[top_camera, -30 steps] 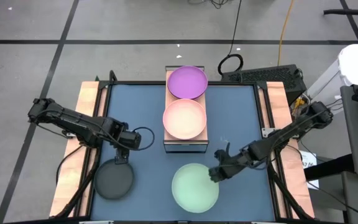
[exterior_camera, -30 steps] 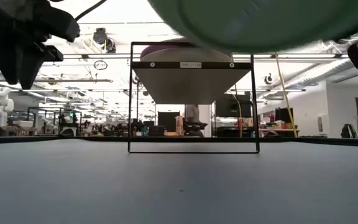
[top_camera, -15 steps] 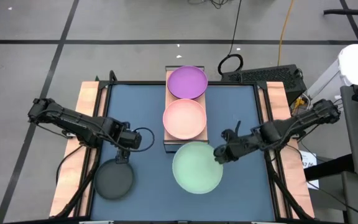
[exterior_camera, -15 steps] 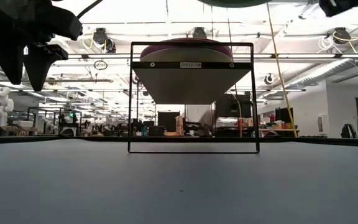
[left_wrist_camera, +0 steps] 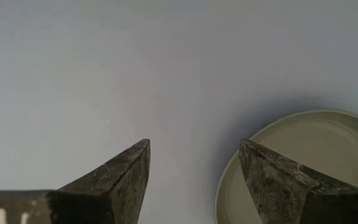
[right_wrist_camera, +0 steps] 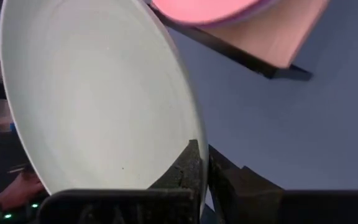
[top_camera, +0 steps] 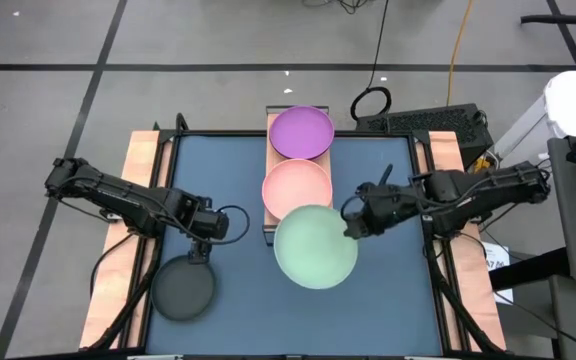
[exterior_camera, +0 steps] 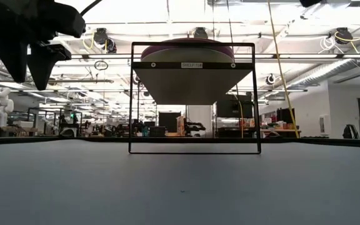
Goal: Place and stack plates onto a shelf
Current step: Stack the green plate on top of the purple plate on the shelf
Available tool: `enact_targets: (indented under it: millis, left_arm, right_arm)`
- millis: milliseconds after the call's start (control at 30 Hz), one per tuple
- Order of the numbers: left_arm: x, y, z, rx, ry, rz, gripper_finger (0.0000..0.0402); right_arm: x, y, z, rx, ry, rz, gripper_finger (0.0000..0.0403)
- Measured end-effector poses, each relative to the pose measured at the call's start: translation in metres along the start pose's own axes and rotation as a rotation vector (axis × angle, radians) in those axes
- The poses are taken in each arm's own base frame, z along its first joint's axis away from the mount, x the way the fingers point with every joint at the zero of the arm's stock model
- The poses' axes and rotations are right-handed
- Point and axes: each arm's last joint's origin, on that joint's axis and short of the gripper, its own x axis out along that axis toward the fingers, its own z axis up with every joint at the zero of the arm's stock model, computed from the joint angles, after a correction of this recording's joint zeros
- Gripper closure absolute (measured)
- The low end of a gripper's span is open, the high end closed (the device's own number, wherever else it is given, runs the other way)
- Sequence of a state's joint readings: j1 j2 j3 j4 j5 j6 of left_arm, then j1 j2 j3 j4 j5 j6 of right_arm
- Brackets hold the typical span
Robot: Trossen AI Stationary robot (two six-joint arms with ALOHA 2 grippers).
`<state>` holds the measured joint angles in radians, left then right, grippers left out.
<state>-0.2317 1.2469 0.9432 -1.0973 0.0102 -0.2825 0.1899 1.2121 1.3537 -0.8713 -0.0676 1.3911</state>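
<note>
The mint green plate (top_camera: 313, 247) hangs in the air over the mat, and its far edge overlaps the near end of the shelf (top_camera: 299, 232) in the high view. My right gripper (top_camera: 349, 222) is shut on its right rim. A purple plate (top_camera: 301, 132) and a pink plate (top_camera: 296, 188) sit one behind the other on the shelf top. A black plate (top_camera: 183, 290) lies flat on the mat at the near left. My left gripper (top_camera: 199, 257) hovers open just beyond that plate's far edge, touching nothing. My right gripper pinches the mint plate's rim (right_wrist_camera: 194, 149) on its right side, one finger over the inner face and one finger (right_wrist_camera: 229, 177) against the outside. The fingers come at a downward slant from the table's right. The plate is lifted clear of the mat and the shelf.
The dark blue mat (top_camera: 388, 300) covers the table between wooden side strips (top_camera: 140, 160). The shelf's dark frame (exterior_camera: 194, 150) stands mid-table toward the far edge. Cables and a keyboard (top_camera: 423, 122) lie on the floor beyond the far edge.
My right gripper has carried the mint plate upward and toward the far edge, from the near part of the mat to the shelf's near end. In the low view the plate has risen out of the picture. The left arm and the other plates have stayed put.
</note>
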Motion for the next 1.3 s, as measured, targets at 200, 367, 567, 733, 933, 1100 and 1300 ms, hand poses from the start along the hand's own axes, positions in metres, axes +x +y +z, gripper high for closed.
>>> enact_targets:
  millis: [200,367,567,733,933,1100,1300]
  left_arm:
    - [0.000,0.000,0.000,0.000,0.005,-0.016,0.0151]
    - [0.000,0.000,0.000,-0.001,0.005,-0.016,0.0151]
    - [0.000,0.000,0.000,-0.004,0.005,-0.016,0.0151]
    - [0.000,0.000,0.000,-0.010,0.006,-0.016,0.0151]
    - [0.000,0.000,-0.001,0.000,0.009,-0.015,0.0151]
    - [0.000,0.000,-0.002,0.020,0.021,-0.012,0.0151]
    - [0.000,0.001,-0.005,0.018,0.056,-0.003,0.0151]
  right_arm:
    - [-0.008,0.000,0.020,0.000,-0.050,0.013,0.0403]
    - [-0.018,-0.001,0.045,-0.037,-0.150,0.024,0.0403]
    - [-0.027,-0.013,0.079,-0.027,-0.273,-0.011,0.0403]
    - [-0.039,-0.025,0.108,0.053,-0.389,-0.001,0.0403]
    - [-0.046,-0.044,0.144,0.080,-0.478,-0.050,0.0403]
    - [-0.040,-0.055,0.178,0.055,-0.518,-0.037,0.0403]
    - [-0.021,-0.066,0.216,0.068,-0.521,0.010,0.0403]
